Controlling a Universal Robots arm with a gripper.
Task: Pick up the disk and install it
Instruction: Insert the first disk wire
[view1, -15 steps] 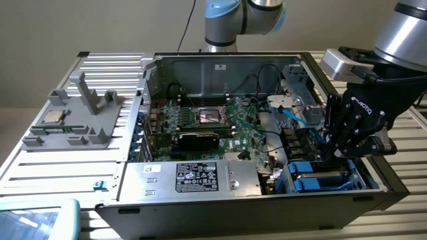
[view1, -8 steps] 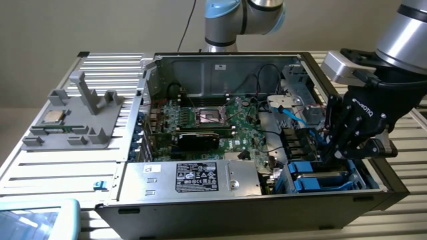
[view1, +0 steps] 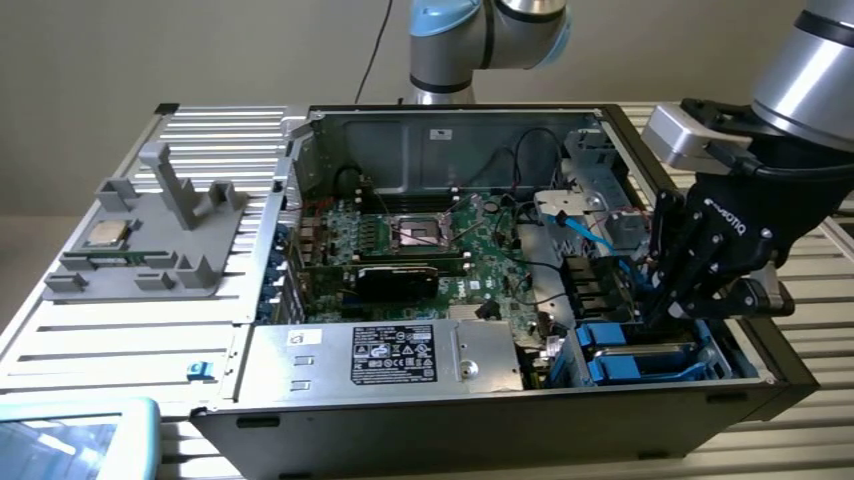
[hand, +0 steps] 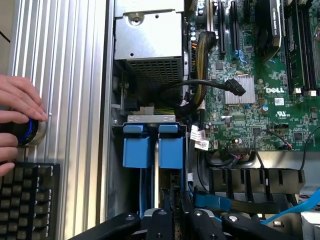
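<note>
1. the pincer (view1: 667, 312) is hanging low in the drive bay of the open computer case (view1: 441, 420); its grip i cannot tell.
2. the disk (hand: 170, 150) is sitting on edge in that bay, just beside the pincer.

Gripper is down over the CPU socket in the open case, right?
No. The gripper is down at the blue drive bay in the open case, not over the CPU socket, which lies mid-board. The exterior view shows it.
</note>
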